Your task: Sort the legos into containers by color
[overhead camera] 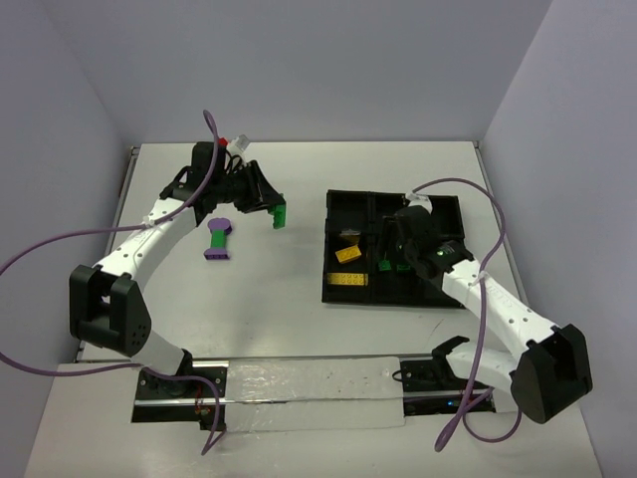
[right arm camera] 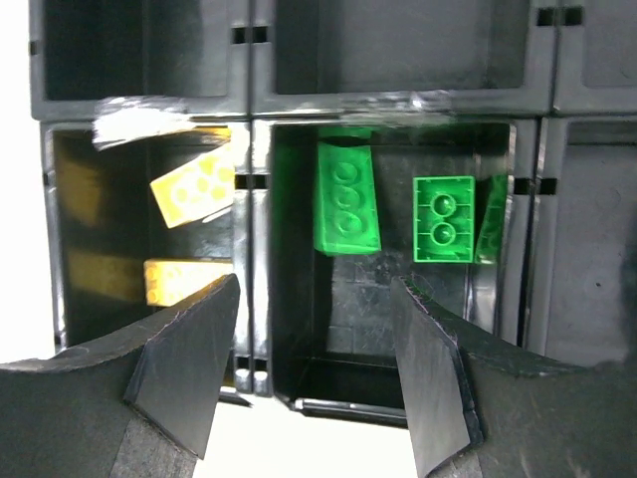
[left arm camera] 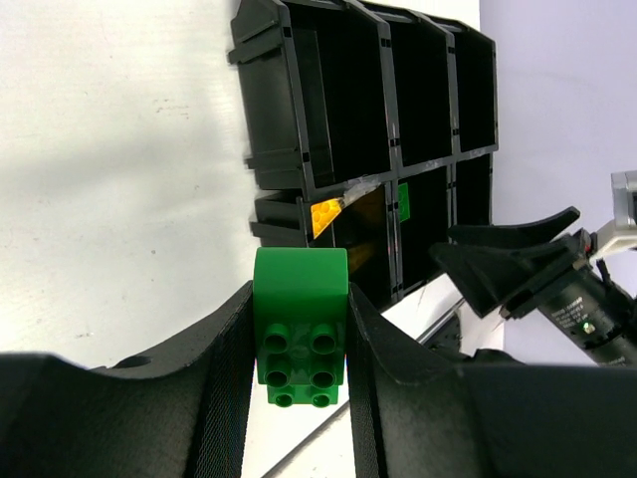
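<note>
My left gripper (overhead camera: 278,211) is shut on a green lego brick (left arm camera: 300,324), held above the table left of the black tray (overhead camera: 343,199); the brick also shows in the top view (overhead camera: 281,214). A purple and green lego cluster (overhead camera: 218,238) lies on the table below the left arm. My right gripper (right arm camera: 314,368) is open and empty, hovering over the tray's near middle compartment, which holds two green bricks (right arm camera: 347,197) (right arm camera: 443,219). The compartment to its left holds yellow bricks (right arm camera: 193,188) (overhead camera: 348,254).
The tray has two rows of compartments; its far row (right arm camera: 398,45) looks empty. A cable (overhead camera: 478,189) loops over the tray's right side. A rail with a white strip (overhead camera: 309,383) runs along the near edge. Walls close in the table.
</note>
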Action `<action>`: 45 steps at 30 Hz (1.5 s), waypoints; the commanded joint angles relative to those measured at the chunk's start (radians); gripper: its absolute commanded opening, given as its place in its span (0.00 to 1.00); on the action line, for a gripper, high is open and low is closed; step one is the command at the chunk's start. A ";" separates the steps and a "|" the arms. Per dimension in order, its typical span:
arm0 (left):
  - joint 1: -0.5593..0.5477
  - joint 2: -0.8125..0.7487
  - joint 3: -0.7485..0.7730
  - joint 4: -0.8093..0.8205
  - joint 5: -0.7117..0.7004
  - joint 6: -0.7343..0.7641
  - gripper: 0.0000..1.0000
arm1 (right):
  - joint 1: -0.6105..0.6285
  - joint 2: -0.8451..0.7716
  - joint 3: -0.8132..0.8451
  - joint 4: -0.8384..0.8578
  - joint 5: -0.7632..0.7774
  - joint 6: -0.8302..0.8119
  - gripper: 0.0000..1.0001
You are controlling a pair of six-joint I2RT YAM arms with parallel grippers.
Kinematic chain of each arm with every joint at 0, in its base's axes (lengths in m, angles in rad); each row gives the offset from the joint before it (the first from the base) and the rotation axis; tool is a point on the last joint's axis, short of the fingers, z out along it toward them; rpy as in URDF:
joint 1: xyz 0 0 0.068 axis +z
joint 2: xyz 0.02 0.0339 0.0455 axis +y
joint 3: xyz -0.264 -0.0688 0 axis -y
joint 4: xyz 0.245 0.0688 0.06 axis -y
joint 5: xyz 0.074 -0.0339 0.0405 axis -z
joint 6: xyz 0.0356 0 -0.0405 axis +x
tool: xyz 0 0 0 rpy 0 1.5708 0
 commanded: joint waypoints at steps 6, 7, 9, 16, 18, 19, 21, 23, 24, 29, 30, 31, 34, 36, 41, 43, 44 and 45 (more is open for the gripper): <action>0.002 -0.014 0.019 0.080 -0.041 -0.116 0.00 | 0.197 0.112 0.289 0.152 -0.231 -0.036 0.70; 0.002 -0.017 0.018 0.078 -0.057 -0.126 0.00 | 0.205 0.126 0.300 0.156 -0.241 -0.033 0.70; 0.002 -0.026 0.013 0.064 -0.089 -0.146 0.00 | 0.252 0.203 0.363 0.180 -0.272 -0.015 0.72; 0.002 -0.072 -0.046 0.084 -0.165 -0.194 0.00 | 0.326 0.353 0.519 0.223 -0.342 0.022 0.73; 0.002 -0.073 -0.044 0.085 -0.163 -0.197 0.00 | 0.335 0.393 0.557 0.226 -0.339 0.028 0.73; 0.001 -0.072 -0.042 0.086 -0.159 -0.197 0.00 | 0.339 0.406 0.570 0.229 -0.338 0.033 0.73; 0.001 -0.069 -0.037 0.085 -0.157 -0.196 0.00 | 0.340 0.438 0.582 0.244 -0.340 0.044 0.73; 0.002 -0.063 -0.030 0.079 -0.156 -0.192 0.00 | 0.339 0.469 0.589 0.268 -0.323 0.054 0.71; 0.002 -0.061 -0.026 0.074 -0.156 -0.189 0.00 | 0.339 0.483 0.599 0.272 -0.315 0.059 0.70; 0.002 -0.056 -0.009 0.056 -0.147 -0.170 0.00 | 0.340 0.562 0.656 0.268 -0.289 0.061 0.63; 0.002 -0.055 -0.007 0.052 -0.144 -0.165 0.00 | 0.340 0.571 0.658 0.270 -0.288 0.060 0.61; 0.002 -0.054 -0.006 0.050 -0.143 -0.162 0.00 | 0.340 0.577 0.661 0.274 -0.288 0.060 0.58; 0.004 -0.059 -0.005 0.049 -0.135 -0.150 0.00 | 0.338 0.595 0.658 0.298 -0.289 0.067 0.48; 0.004 -0.059 -0.009 0.052 -0.128 -0.146 0.00 | 0.335 0.597 0.649 0.325 -0.293 0.076 0.38; 0.009 -0.040 0.007 0.024 -0.089 -0.116 0.00 | 0.334 0.590 0.598 0.364 -0.263 0.079 0.00; 0.014 -0.038 0.006 0.019 -0.078 -0.108 0.00 | 0.319 0.568 0.566 0.364 -0.245 0.090 0.00; 0.019 -0.037 0.006 0.014 -0.072 -0.102 0.00 | 0.306 0.554 0.552 0.357 -0.228 0.098 0.00; 0.024 -0.037 0.006 0.011 -0.063 -0.100 0.00 | 0.294 0.545 0.537 0.350 -0.216 0.104 0.00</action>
